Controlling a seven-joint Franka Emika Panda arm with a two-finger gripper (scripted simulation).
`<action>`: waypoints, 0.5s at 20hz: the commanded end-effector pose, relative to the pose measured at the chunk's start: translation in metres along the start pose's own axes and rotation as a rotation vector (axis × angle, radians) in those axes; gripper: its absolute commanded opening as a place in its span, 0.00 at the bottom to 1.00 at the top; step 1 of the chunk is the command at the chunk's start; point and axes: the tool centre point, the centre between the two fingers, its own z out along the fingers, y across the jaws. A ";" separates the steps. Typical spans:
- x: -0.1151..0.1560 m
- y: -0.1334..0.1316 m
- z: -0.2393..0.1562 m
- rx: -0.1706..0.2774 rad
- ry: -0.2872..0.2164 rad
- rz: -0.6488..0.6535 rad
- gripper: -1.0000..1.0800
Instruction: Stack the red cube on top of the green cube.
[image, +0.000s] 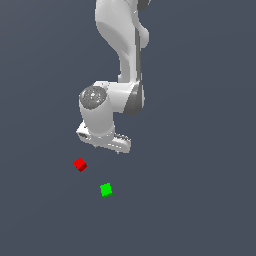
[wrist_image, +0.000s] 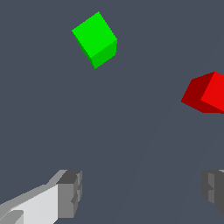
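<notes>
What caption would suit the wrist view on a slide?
Open gripper hovering over the grey floor, with the green cube and red cube lying apart ahead, neither grasped yet.

Evenly and softly lit, neither bright nor dim — flat dark grey-blue ground with no cast shadows under anything. Light from above, judging by the shading: top face of the small bright green cube clearly lighter than its side, same on the small bright red cube. Gentle gradients on the glossy white robot arm, no hard glare. Low-resolution rendering — jagged, stair-stepped edges in the exterior view. Sharp throughout, no blur or edge distortion.
</notes>
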 end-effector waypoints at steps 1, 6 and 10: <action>0.016 0.018 0.008 0.003 0.005 0.078 0.96; 0.044 0.058 0.024 0.012 0.017 0.237 0.96; 0.058 0.086 0.034 0.018 0.024 0.338 0.96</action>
